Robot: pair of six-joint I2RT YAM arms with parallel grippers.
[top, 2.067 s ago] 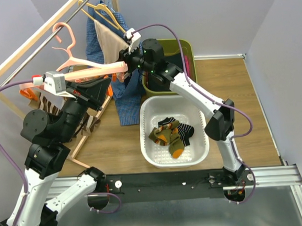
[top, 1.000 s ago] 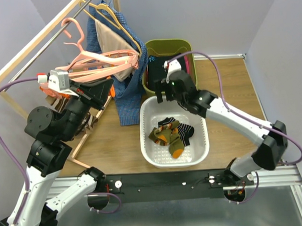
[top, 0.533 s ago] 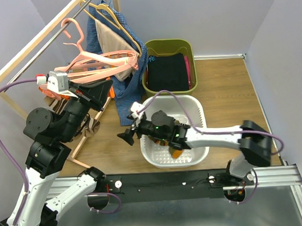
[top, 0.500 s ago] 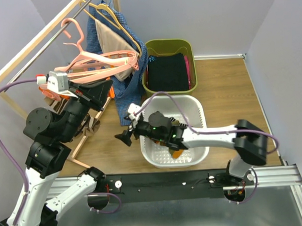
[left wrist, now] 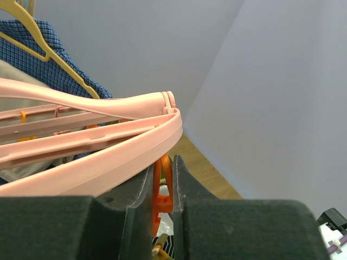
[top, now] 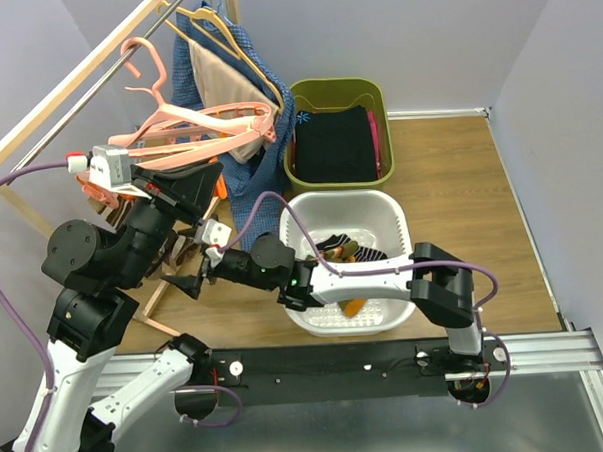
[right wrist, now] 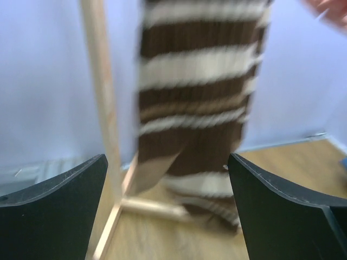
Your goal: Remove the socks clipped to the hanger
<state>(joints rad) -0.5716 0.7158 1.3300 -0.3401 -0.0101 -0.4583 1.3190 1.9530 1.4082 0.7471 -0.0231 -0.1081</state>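
Striped sock (right wrist: 198, 108) hangs ahead, framed between wide-spread right fingers (right wrist: 282, 216), untouched.

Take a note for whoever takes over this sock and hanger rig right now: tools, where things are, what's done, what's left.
Left tool: shut just below the rim of the pink hanger, with an orange clip between its fingers.
Right tool: open and empty, facing a brown-striped sock that hangs just ahead, not touching it.
Done: several socks lie in the white basket.
Left: close on the brown-striped sock, pull it free and drop it in the basket. Then check under the hanger for more, since the left arm hides much of it from above.
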